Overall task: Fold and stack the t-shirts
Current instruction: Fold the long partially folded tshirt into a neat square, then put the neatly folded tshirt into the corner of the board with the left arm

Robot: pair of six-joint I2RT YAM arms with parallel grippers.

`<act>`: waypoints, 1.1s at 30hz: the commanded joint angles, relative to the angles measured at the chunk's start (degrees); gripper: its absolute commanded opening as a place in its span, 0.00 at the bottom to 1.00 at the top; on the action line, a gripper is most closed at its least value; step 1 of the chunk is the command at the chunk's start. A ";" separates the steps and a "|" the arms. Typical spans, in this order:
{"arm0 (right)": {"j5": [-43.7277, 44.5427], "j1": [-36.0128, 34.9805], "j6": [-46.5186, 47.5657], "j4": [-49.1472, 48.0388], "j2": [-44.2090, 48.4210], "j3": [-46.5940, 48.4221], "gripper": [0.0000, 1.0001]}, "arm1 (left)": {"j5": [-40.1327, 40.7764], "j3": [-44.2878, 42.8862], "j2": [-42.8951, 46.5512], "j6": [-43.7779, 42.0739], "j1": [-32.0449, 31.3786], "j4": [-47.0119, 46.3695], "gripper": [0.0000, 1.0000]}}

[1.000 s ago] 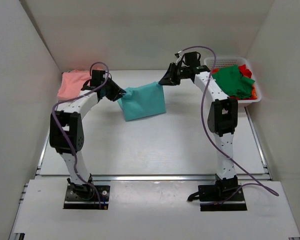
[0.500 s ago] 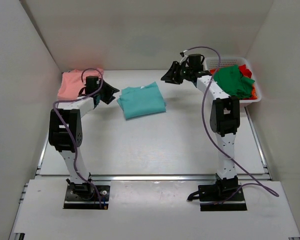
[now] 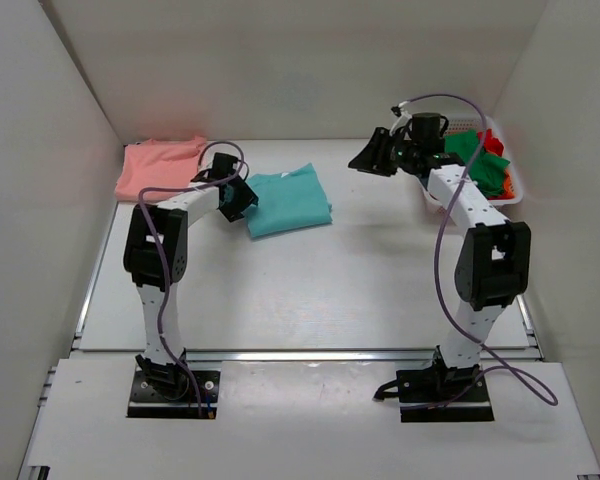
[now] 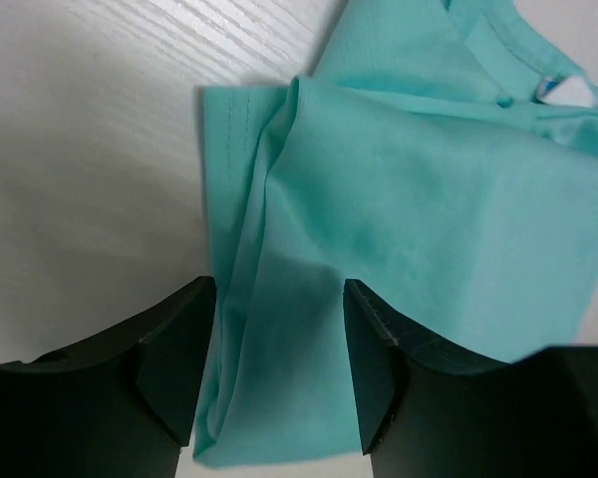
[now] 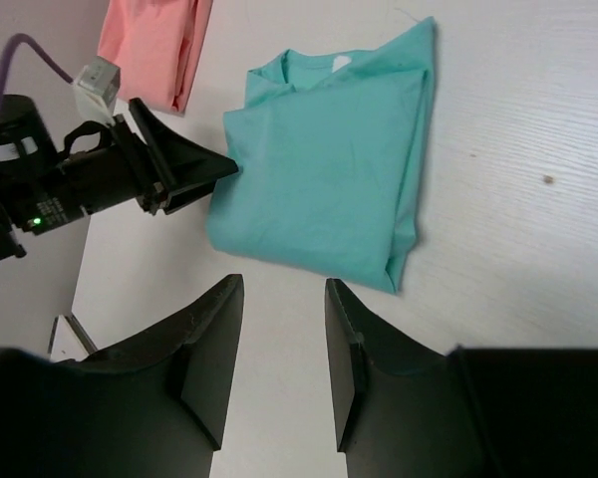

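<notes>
While the folded teal t-shirt lies flat by the middle of the far edge of the desk, we see the left jaws open over its left edge, gripping nothing. The right jaws hang partly open, empty, toward the far right corner. The salmon-pink t-shirt fills the far left corner.

This is a robotics lab test cell. A plain white table is boxed in by bare white panel walls, with an aluminium rail along its near edge. The left arm and right arm stand bolted on black base plates. Purple cables loop along them.
</notes>
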State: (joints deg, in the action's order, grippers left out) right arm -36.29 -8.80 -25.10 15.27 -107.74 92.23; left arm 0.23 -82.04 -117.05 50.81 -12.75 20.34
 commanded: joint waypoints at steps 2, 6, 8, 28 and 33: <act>-0.18 3.78 0.76 -1.55 7.71 -3.97 0.36 | 8.02 -10.03 -6.32 -3.77 -2.27 10.84 0.65; -0.54 7.82 0.94 -1.29 12.72 -8.10 0.35 | 12.07 -29.00 -16.26 -8.35 -5.43 26.11 0.66; -1.85 8.62 0.49 -1.73 14.65 -9.17 0.35 | 12.51 -36.30 -22.49 -10.46 -5.88 31.85 0.66; -5.19 16.45 -3.55 -4.28 20.81 -10.39 0.34 | 24.71 -59.27 -25.94 -29.43 -1.93 42.42 0.00; -5.19 12.14 -3.02 -4.28 23.98 -15.05 0.32 | 31.14 -66.75 -27.35 -34.18 0.36 40.49 0.00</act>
State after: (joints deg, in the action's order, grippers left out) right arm -40.12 5.37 -28.14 13.28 -87.55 79.24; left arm 24.10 -143.39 -148.64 21.76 -13.72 63.86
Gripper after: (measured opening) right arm 0.323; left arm 0.147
